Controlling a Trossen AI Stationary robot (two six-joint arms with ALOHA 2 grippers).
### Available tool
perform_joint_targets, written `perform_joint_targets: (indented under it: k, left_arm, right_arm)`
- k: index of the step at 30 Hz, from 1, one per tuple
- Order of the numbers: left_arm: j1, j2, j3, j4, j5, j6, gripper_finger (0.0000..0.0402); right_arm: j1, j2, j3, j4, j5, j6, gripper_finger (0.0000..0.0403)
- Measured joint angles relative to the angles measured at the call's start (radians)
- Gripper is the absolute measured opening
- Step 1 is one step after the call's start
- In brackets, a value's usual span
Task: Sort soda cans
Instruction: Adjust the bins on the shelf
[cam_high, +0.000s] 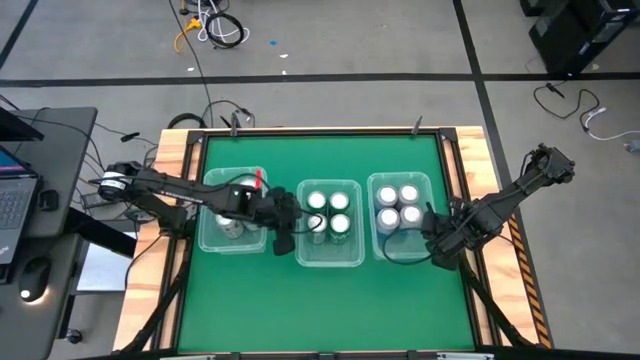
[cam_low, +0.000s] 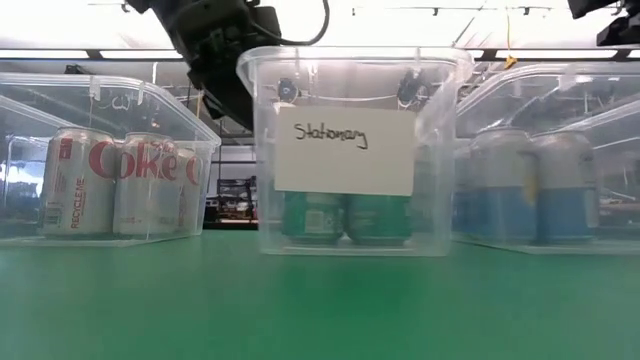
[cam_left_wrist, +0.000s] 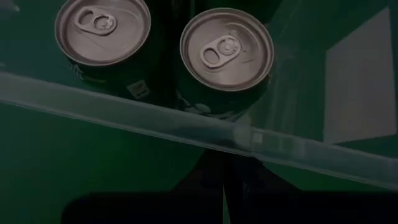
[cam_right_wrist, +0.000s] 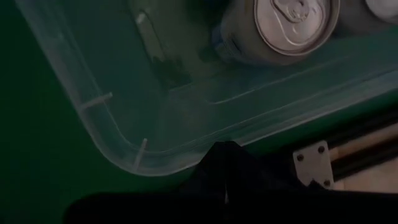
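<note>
Cans (cam_high: 328, 212) sorted into 3 bins (cam_high: 330, 256), green in the middle bin; likely light, rigid, slick, best pinched across the sidewall; left gripper (cam_high: 292, 222) and right gripper (cam_high: 437, 243) shut, empty, beside it.

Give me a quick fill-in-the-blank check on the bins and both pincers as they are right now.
1. The handwritten label hangs on the ____ bin of the three.
2. The cans in the middle bin, seen from table height, have ____ sides.
3. The cans marked Coke stand in the bin on the ____ arm's side.
4. The left pincer and the right pincer are both ____.

Missing words: middle; green; left; shut
</note>
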Motion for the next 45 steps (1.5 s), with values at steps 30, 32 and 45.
perform_joint_targets:
  k: [30, 32, 45]
  left_arm:
    - [0.123, -0.285, 0.150, -0.864, -0.114, -0.435, 0.0000]
    - [0.124, -0.282, 0.146, -0.785, -0.096, -0.402, 0.0000]
    - [0.190, -0.117, 0.144, -0.644, -0.037, -0.262, 0.0000]
  right_arm:
    - [-0.012, -0.026, -0.006, 0.096, 0.165, -0.092, 0.0000]
    - [-0.012, -0.026, -0.006, 0.109, 0.166, -0.094, 0.0000]
    - [-0.011, -0.027, -0.004, 0.131, 0.166, -0.108, 0.0000]
